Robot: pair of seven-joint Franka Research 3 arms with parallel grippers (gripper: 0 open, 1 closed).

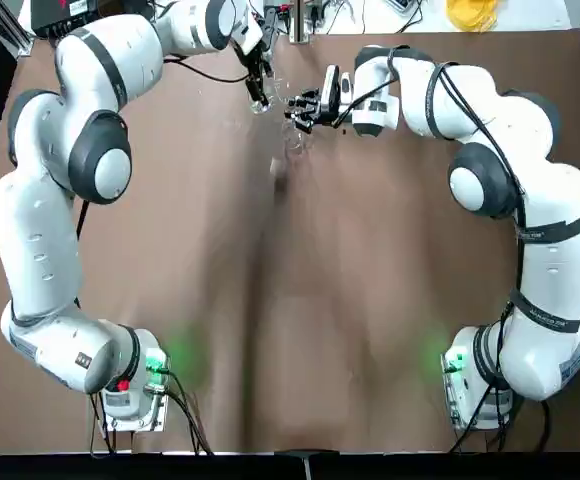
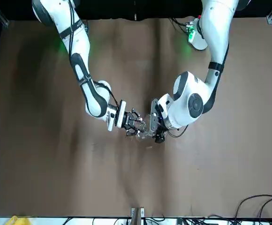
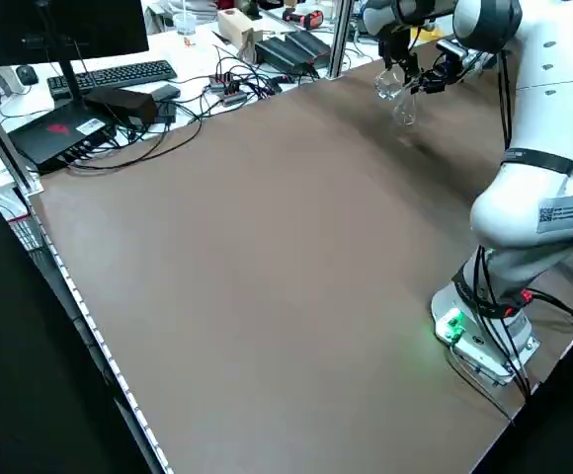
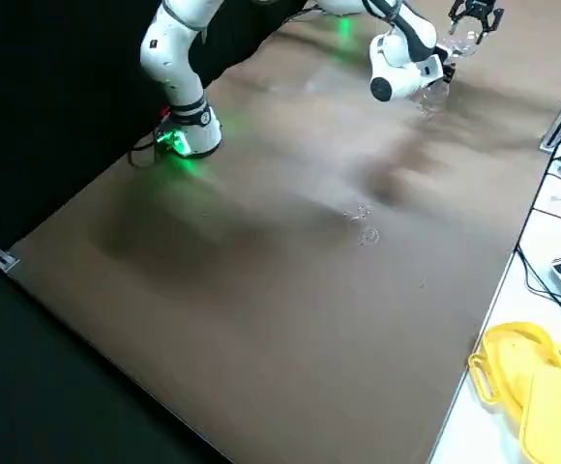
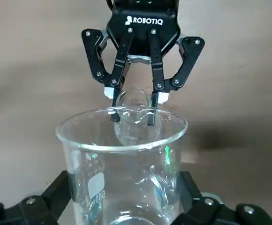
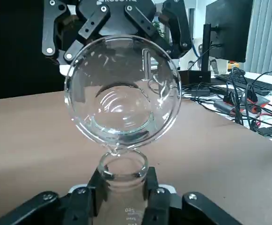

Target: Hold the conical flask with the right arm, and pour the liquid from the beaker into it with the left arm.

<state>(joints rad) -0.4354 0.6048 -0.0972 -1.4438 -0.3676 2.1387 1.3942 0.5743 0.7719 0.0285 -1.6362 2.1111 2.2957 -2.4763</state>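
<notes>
Here's the left hand [image 5: 132, 206], black metal fingers clamped on the beaker [image 5: 126, 140], and it's tipped over toward the flask! The beaker is smooth clear glass, straight-walled, with a thick round rim and white printing down its side. Opposite, the right hand [image 6: 124, 201] grips the flask [image 6: 126, 206] by its neck, a narrow glass tube with a rolled lip and tiny white markings. And look at the right wrist view: the beaker's open circle faces that camera, its rim right at the flask's mouth!

Both vessels are up over the far part of the surface [image 1: 320, 380], near the middle, a flat brown sheet with a soft, dull sheen. The arms are glossy white shells, rounded at the joints, wrapped in black bands: left arm [image 1: 70, 170] reaching in from the left, right arm [image 1: 540, 210] from the right.

Now, the tricky bits: the glass almost melts into the brown from overhead. The flask's wide base is cut off in the right wrist view and blurs behind the beaker's wall in the left one. Liquid? Only pale glints low in the beaker; its level can't be made out, nor whether any is flowing.
</notes>
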